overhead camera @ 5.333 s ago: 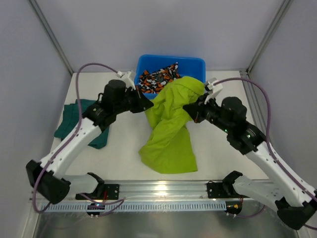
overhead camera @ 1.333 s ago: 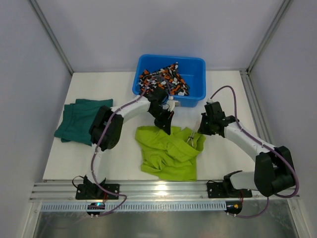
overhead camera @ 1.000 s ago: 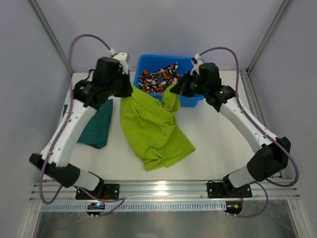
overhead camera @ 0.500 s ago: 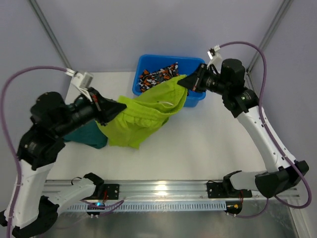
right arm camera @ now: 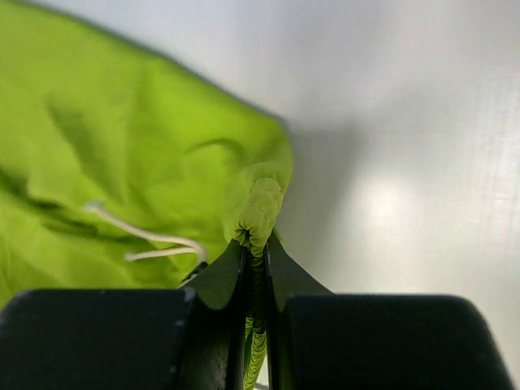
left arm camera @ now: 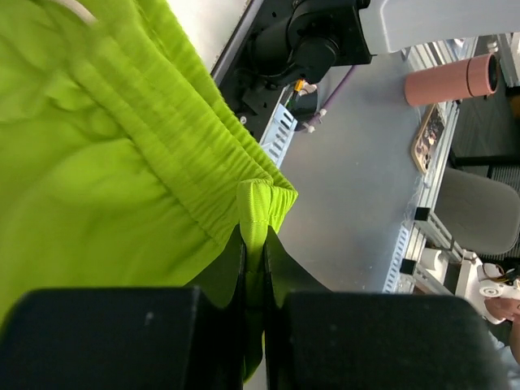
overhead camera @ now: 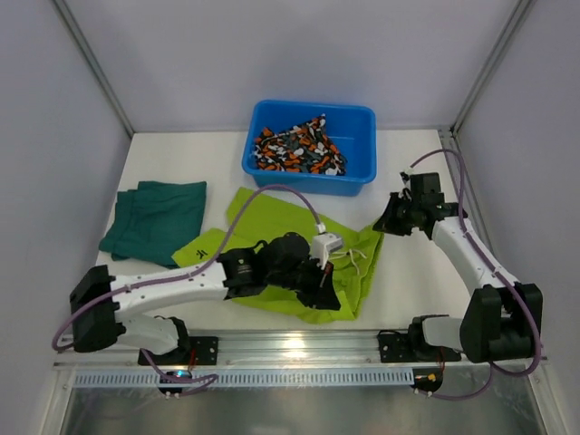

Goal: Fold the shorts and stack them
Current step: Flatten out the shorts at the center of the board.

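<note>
The lime yellow-green shorts [overhead camera: 272, 222] hang spread over the table's middle, waistband toward the right and front. My left gripper [overhead camera: 333, 299] is shut on the waistband's near corner [left arm camera: 258, 203] close to the front edge. My right gripper [overhead camera: 381, 227] is shut on the waistband's far right corner [right arm camera: 260, 207], low over the table. The dark teal-green shorts [overhead camera: 154, 217] lie flat at the left. The camouflage print shorts [overhead camera: 299, 149] lie in the blue tub [overhead camera: 358, 118] at the back.
The metal rail [overhead camera: 299, 344] runs along the table's front edge, just beyond the left gripper. Grey frame posts stand at the back corners. A white drawstring [overhead camera: 353, 258] lies on the lime shorts near the waistband.
The lime shorts, held up in the air between both grippers half a second ago, are now being lowered toward the table. Both arms have come down and forward, the left one sweeping to the right front.
</note>
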You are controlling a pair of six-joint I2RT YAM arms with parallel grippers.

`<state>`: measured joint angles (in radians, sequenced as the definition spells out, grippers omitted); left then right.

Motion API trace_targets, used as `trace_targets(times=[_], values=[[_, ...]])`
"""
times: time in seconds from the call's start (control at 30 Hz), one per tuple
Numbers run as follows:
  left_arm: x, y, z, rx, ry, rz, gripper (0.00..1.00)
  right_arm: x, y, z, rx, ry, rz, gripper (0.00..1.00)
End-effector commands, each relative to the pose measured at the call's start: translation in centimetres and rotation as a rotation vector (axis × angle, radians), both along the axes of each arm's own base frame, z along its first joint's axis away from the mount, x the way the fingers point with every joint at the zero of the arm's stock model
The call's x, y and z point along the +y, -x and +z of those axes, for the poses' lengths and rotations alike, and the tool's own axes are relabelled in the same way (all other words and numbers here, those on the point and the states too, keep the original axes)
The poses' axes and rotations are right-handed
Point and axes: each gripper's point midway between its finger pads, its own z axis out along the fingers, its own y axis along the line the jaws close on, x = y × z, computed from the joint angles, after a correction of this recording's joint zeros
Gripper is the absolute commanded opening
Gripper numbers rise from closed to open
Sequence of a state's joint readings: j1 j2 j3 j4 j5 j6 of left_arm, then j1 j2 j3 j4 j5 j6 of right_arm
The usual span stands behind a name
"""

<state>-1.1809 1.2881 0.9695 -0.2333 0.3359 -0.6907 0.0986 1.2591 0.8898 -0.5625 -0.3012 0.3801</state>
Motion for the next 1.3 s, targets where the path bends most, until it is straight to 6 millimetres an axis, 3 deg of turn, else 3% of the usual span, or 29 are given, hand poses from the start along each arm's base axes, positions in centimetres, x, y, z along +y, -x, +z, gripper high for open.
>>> trace_targets(times=[0.0,0.07,0.1,0.13,0.17,0.2,0.27,0.33,0.37,0.4,0.47,0.5,0.53,0.57,0.6,0.63,0.67,0.7,0.73,0.77,0.8,0.83,0.9,0.97,1.1,1.27], values=[[-6.0,-0.3,1.1,-0.029,0.104,-0.008,0.01,-6.4,-1.7,-1.3,-0.002,0.163,-0.125,0.07],[-8.9,1.1,1.2,-0.018,0.14,-0.055,0.02,-9.0,-1.8,-2.8,0.061,0.165,-0.227,0.1],[-10.4,1.5,-1.4,0.021,0.098,-0.066,0.04,-9.5,-2.0,-3.2,0.074,0.15,-0.251,0.11],[-12.2,1.9,-0.4,0.022,0.142,-0.085,0.09,-10.4,-2.5,-4.1,0.094,0.132,-0.289,0.15],[-13.3,3.1,-0.8,0.041,0.145,-0.121,0.11,-10.7,-3.3,-4.0,0.091,0.106,-0.311,0.16],[-14.6,3.7,-3.3,0.082,0.105,-0.131,0.18,-10.8,-3.8,-4.1,0.091,0.08,-0.317,0.17],[-16.8,4.6,-1.9,0.108,0.154,-0.173,0.34,-11.7,-5.6,-4.0,0.077,0.057,-0.332,0.2],[-17.6,4.0,-1.7,0.097,0.147,-0.163,0.39,-11.3,-6.9,-3.5,0.05,0.023,-0.294,0.25],[-17.6,3.2,-0.6,0.075,0.119,-0.146,0.42,-11.2,-7.8,-3.3,0.04,0.01,-0.27,0.27],[-17.2,0.6,-0.2,0.024,0.079,-0.071,0.45,-10.8,-8.1,-3.2,0.03,-0.003,-0.239,0.3],[-14.9,-2.7,2.2,-0.067,0.001,-0.021,0.47,-10.1,-9.1,-2.9,0.006,-0.045,-0.197,0.36],[-13.2,-7.3,2.7,-0.125,-0.04,0.1,0.48,-10.0,-9.4,-2.9,0.001,-0.052,-0.188,0.37],[-11.1,-9.4,4.8,-0.171,-0.049,0.15,0.49,-10.0,-9.8,-2.8,-0.006,-0.056,-0.183,0.38],[-9.0,-11.8,5.4,-0.193,-0.08,0.224,0.5,-10.1,-10.1,-2.8,-0.01,-0.052,-0.181,0.38],[-4.6,-16.5,4.3,-0.202,-0.186,0.374,0.51,-10.2,-10.3,-3.3,0.0,-0.053,-0.178,0.38],[-1.6,-18.9,4.1,-0.228,-0.239,0.471,0.52,-10.1,-10.5,-3.4,-0.001,-0.054,-0.171,0.37],[1.6,-20.3,5.4,-0.244,-0.248,0.549,0.52,-10.2,-10.7,-3.4,-0.005,-0.057,-0.17,0.31],[4.8,-21.2,3.0,-0.227,-0.328,0.602,0.54,-10.1,-11.0,-3.7,-0.006,-0.065,-0.163,0.28],[9.0,-24.0,2.2,-0.198,-0.364,0.721,0.54,-9.9,-11.3,-3.6,-0.014,-0.077,-0.161,0.24],[11.4,-24.5,2.3,-0.173,-0.361,0.771,0.54,-9.8,-11.5,-3.6,-0.021,-0.088,-0.157,0.2],[15.2,-25.6,-0.4,-0.097,-0.405,0.84,0.54,-9.7,-11.9,-4.0,-0.02,-0.098,-0.157,0.14],[17.1,-25.9,-1.3,-0.065,-0.414,0.881,0.54,-9.7,-12.4,-3.7,-0.025,-0.103,-0.16,0.11],[19.8,-26.3,-2.9,0.001,-0.414,0.943,0.55,-9.8,-12.8,-3.9,-0.019,-0.107,-0.167,0.08],[21.3,-26.8,-5.0,0.055,-0.392,0.947,0.57,-9.7,-13.3,-3.8,-0.022,-0.121,-0.177,0.08],[21.7,-27.9,-9.1,0.134,-0.473,0.935,0.59,-9.4,-14.3,-2.9,-0.054,-0.149,-0.173,0.08],[22.2,-28.9,-12.5,0.198,-0.572,0.955,0.59,-9.8,-14.5,-2.7,-0.058,-0.129,-0.172,0.08]])
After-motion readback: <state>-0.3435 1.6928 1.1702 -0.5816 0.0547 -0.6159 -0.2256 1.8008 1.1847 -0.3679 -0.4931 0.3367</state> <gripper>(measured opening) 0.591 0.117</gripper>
